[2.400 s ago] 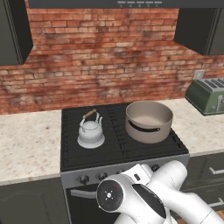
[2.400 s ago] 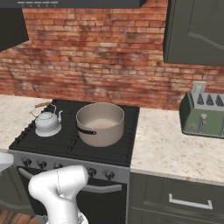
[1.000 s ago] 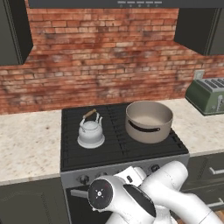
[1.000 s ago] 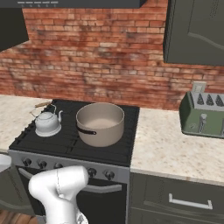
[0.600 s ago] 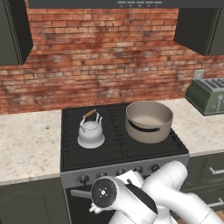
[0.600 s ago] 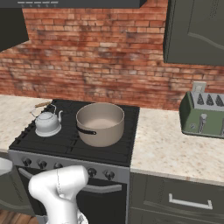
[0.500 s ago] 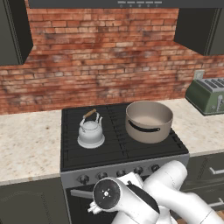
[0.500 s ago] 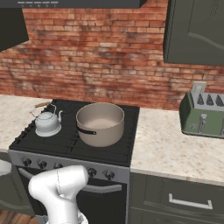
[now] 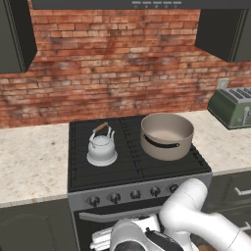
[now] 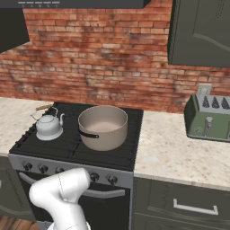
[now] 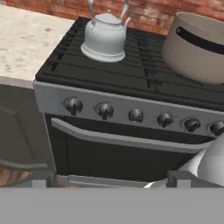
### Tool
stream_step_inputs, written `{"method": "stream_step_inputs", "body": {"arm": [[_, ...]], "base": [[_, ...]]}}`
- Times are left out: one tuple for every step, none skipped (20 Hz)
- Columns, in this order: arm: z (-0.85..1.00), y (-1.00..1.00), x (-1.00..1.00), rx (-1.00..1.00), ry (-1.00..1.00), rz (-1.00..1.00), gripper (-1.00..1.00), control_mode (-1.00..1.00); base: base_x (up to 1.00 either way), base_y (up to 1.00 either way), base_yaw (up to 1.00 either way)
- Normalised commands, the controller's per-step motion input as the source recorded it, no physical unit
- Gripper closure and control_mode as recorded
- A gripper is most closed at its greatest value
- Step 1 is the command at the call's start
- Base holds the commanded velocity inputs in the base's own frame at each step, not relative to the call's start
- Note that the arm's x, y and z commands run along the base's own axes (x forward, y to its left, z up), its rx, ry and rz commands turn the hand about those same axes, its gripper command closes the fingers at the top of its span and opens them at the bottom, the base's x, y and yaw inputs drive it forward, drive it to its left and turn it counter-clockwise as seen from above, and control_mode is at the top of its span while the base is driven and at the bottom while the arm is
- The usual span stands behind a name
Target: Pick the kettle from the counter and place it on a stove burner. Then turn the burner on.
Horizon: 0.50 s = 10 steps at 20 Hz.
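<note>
Six round knobs [image 11: 136, 115] are lining the stove's near panel; the small silvery-grey metal kettle [image 11: 105, 36] is already sitting on a black grate burner [image 9: 93, 169]. The gripper [image 11: 107, 183], jaws wide and holding nothing, is facing them; it should be choosing the far-left burner's knob.

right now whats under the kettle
The kettle sits on a black stove burner grate of the cooktop, not the counter. Its base covers the burner beneath.
</note>
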Motion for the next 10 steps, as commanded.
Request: {"method": "stream_step_inputs", "body": {"arm": [[-0.27,0.00,0.00,0.19,-0.28,0.00,-1.00,-1.00],[-0.30,0.00,0.00,0.18,-0.27,0.00,-1.00,-1.00],[-0.42,0.00,0.00,0.17,-0.23,0.00,-1.00,-1.00],[-0.44,0.00,0.05,0.20,-0.21,0.00,-1.00,-1.00],[-0.50,0.00,0.07,0.26,-0.21,0.00,-1.00,-1.00],[-0.48,0.00,0.11,0.28,-0.21,0.00,-1.00,-1.00],[-0.41,0.00,0.10,0.29,-0.21,0.00,-1.00,-1.00],[-0.35,0.00,0.07,0.29,-0.23,0.00,-1.00,-1.00],[-0.28,0.00,0.01,0.27,-0.24,0.00,-1.00,-1.00],[-0.15,-0.01,0.00,0.13,-0.19,0.00,-1.00,-1.00]], "base": [[0.00,0.00,0.00],[0.00,0.00,0.00],[0.00,0.00,0.00],[0.00,0.00,0.00],[0.00,0.00,0.00],[0.00,0.00,0.00],[0.00,0.00,0.00],[0.00,0.00,0.00],[0.00,0.00,0.00],[0.00,0.00,0.00]]}}
